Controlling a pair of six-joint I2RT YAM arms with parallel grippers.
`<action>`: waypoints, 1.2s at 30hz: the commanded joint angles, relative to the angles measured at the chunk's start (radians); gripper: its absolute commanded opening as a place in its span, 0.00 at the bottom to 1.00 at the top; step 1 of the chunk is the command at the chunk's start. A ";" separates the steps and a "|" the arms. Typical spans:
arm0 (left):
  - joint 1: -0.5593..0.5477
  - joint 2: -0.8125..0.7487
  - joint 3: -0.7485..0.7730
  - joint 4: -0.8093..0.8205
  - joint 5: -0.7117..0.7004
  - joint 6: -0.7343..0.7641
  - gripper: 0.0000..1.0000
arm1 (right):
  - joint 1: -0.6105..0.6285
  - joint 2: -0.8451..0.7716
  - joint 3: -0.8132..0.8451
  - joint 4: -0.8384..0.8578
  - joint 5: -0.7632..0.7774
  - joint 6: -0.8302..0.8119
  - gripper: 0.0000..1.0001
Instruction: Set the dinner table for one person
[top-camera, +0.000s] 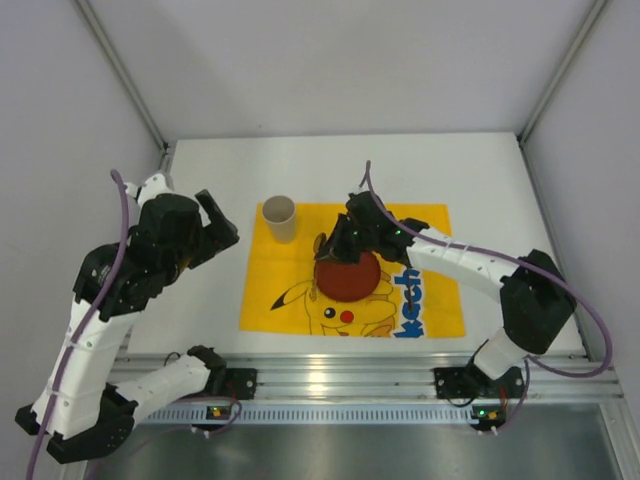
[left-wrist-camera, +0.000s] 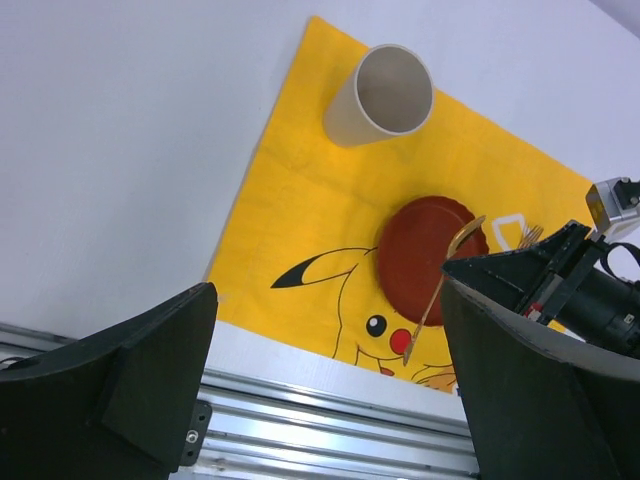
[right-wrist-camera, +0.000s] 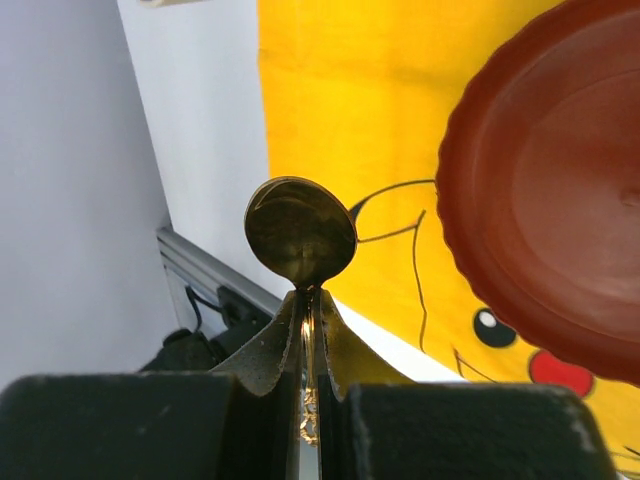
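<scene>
The white dinner table (top-camera: 480, 170) carries a yellow Pikachu cloth (top-camera: 275, 290). On the cloth stand a beige cup (top-camera: 278, 217) at the back left and a red plate (top-camera: 347, 277) in the middle. My right gripper (top-camera: 340, 246) is shut on a gold spoon (right-wrist-camera: 300, 231) and holds it just above the plate's back left rim. In the left wrist view the spoon (left-wrist-camera: 437, 290) hangs over the plate (left-wrist-camera: 420, 262), clear of the cup (left-wrist-camera: 385, 95). My left gripper (top-camera: 216, 226) is open and empty, raised left of the cloth.
Gold fork tines (left-wrist-camera: 528, 237) show on the cloth behind the right gripper. An aluminium rail (top-camera: 330, 375) runs along the table's near edge. Grey walls close in the back and sides.
</scene>
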 joint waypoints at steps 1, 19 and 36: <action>-0.002 0.023 -0.002 -0.039 0.039 0.061 0.98 | 0.067 0.053 0.038 0.126 0.098 0.156 0.00; -0.002 -0.129 -0.083 -0.062 0.174 0.081 0.98 | 0.170 0.486 0.420 0.013 0.204 0.169 0.00; -0.002 -0.140 -0.077 -0.105 0.157 0.070 0.98 | 0.207 0.567 0.462 -0.068 0.262 0.037 0.20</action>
